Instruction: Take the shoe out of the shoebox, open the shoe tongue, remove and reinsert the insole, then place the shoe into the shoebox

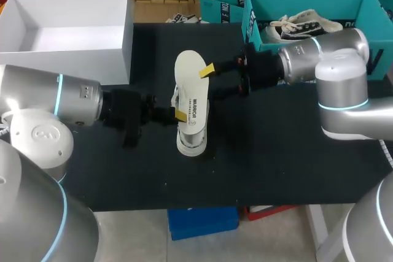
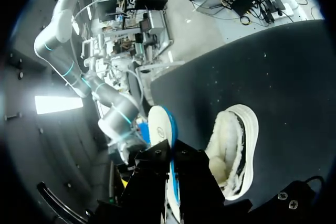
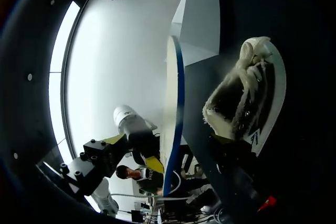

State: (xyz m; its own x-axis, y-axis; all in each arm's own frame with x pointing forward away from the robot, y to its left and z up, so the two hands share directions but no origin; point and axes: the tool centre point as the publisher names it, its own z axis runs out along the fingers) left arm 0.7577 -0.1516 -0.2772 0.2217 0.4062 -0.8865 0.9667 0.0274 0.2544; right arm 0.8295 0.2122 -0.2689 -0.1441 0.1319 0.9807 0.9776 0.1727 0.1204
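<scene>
A white shoe with a soft fluffy lining [image 1: 191, 142] lies near the middle of the black table [image 1: 276, 151], out of its box. From the wrist views it stands upright, with the fluffy inside showing [image 2: 236, 145].

A thin white insole with a blue edge [image 1: 190, 72] is out of the shoe. It is held up just over the shoe and sticks out past it toward the far side.

The left gripper [image 1: 175, 115] comes in from the left. Its fingers are pressed together on the insole, one on each flat side. In the left wrist view the insole [image 2: 157, 127] runs right between them.

The right gripper [image 1: 214, 83] comes in from the right. Its fingers are spread wide, with the insole [image 3: 170, 93] between them. One yellow tip [image 3: 118, 139] stands apart from the insole, so this gripper is not holding it.

A big white open box [image 1: 126, 41] sits at the far left corner. A blue-green cardboard shoebox [image 1: 253, 26] sits at the far right, just behind the right arm, with another shoe [image 1: 301, 26] in it.

The shoe is well away from every table edge. There is bare black table on the near side and to the right under the right arm.
</scene>
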